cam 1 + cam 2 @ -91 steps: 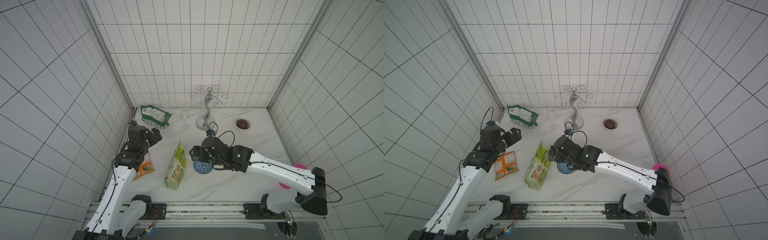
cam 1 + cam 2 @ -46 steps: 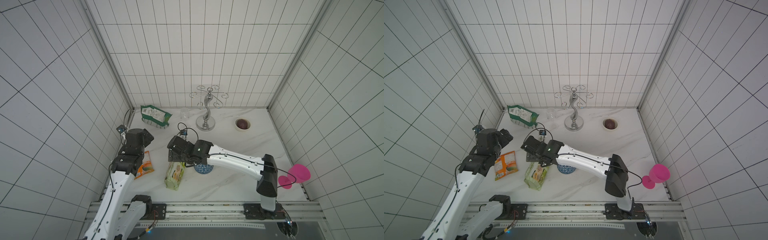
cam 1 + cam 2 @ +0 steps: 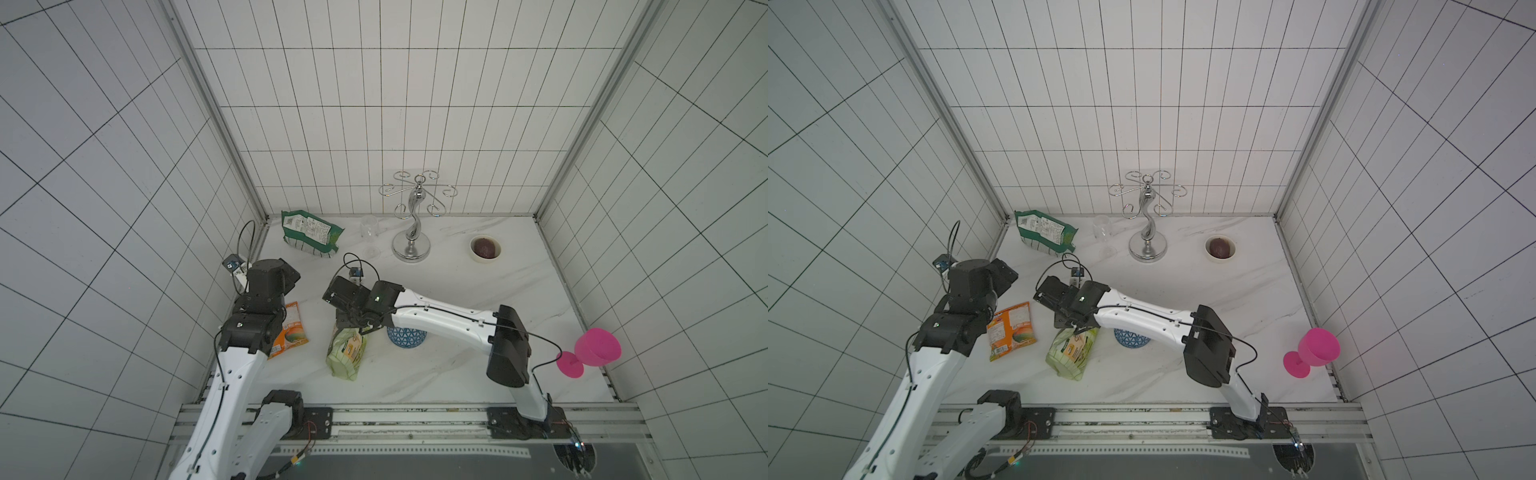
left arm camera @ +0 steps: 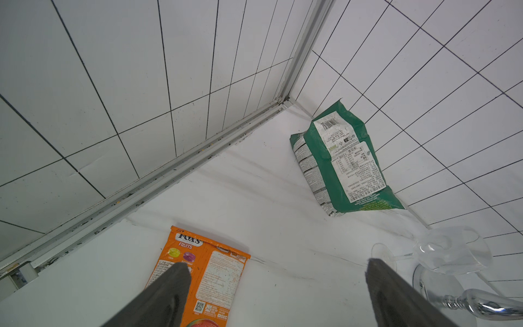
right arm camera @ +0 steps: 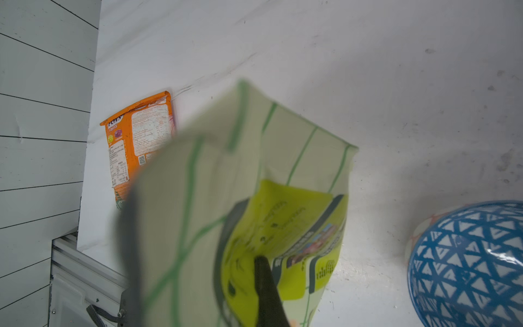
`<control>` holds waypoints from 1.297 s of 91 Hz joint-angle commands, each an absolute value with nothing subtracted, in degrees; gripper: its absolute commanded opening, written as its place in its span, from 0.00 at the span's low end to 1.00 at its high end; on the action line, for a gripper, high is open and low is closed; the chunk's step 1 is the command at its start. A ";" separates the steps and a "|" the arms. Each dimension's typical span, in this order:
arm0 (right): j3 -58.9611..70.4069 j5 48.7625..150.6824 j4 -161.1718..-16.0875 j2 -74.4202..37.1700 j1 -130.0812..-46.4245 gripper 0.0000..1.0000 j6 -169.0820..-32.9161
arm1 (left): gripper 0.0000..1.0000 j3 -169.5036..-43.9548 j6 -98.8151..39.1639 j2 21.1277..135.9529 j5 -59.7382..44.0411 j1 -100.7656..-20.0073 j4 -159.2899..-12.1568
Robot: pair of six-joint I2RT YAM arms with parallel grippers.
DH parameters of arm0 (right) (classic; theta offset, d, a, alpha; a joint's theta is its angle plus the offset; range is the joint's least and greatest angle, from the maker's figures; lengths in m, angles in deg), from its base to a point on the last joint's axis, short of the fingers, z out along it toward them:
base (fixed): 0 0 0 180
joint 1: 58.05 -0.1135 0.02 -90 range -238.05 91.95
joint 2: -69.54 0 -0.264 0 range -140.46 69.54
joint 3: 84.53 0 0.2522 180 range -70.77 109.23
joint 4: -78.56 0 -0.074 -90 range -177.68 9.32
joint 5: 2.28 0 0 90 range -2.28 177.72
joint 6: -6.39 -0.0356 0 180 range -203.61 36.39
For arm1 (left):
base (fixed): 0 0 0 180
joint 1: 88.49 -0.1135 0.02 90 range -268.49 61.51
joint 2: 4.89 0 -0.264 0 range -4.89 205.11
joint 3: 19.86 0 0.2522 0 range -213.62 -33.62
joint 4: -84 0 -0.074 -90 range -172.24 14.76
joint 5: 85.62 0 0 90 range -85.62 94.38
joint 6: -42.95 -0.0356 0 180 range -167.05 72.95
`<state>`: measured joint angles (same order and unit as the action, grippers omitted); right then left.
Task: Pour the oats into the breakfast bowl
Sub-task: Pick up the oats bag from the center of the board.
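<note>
Oats bag, top edge between closed jaws of right gripper, beside breakfast bowl

The orange packet reads "FOX'S FRUITS".

Back wall: dark green white-labelled bag, clear stemmed glass, chrome swirl-armed stand, plain white bowl holding a dark brown object.
Left edge: flat orange packet.
Right edge: tilted pink plastic goblet.

It looked like a robot lab cell dressed as a kitchen: white tiled walls around a marble-look counter, and a metal mounting rail well in front of the right gripper.
</note>
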<state>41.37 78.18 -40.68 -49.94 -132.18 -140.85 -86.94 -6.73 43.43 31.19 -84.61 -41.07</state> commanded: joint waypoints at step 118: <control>40.25 64.22 -58.60 -31.60 -115.14 0.00 -116.05 | 0.98 -86.01 -10.97 45.79 15.23 -87.30 -44.94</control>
<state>40.08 70.07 -50.71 -38.62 -115.39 -119.93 -86.64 -8.83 45.46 20.41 -87.10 -42.67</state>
